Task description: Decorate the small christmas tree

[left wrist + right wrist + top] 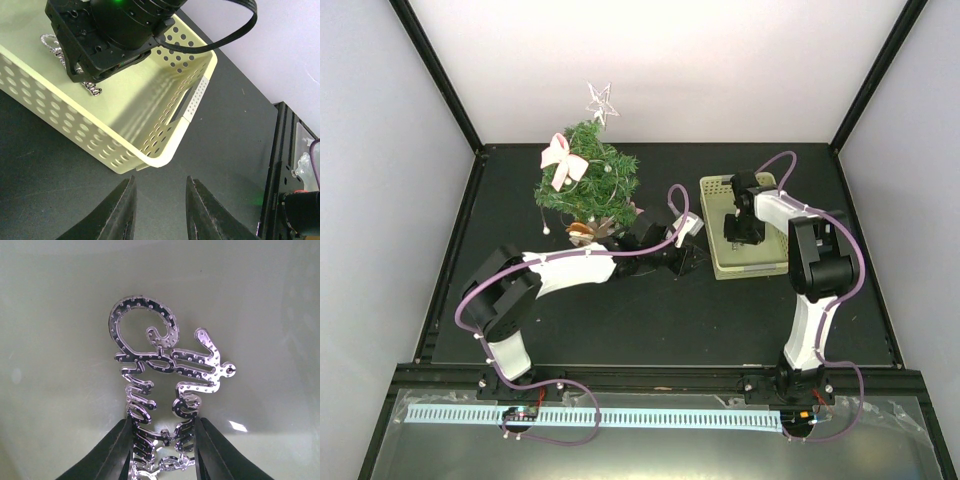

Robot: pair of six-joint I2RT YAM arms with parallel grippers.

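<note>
Glossy silver ornament (170, 365); matt, seemingly plastic basket (150, 90).

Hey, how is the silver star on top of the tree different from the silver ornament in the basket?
The silver star is a five-pointed outline; the silver script ornament is looping cursive lettering. The star tops the small christmas tree; the ornament lies on the basket floor. No arm touches the star; the right gripper is closing on the ornament's sides. Both are shiny silver.
</note>
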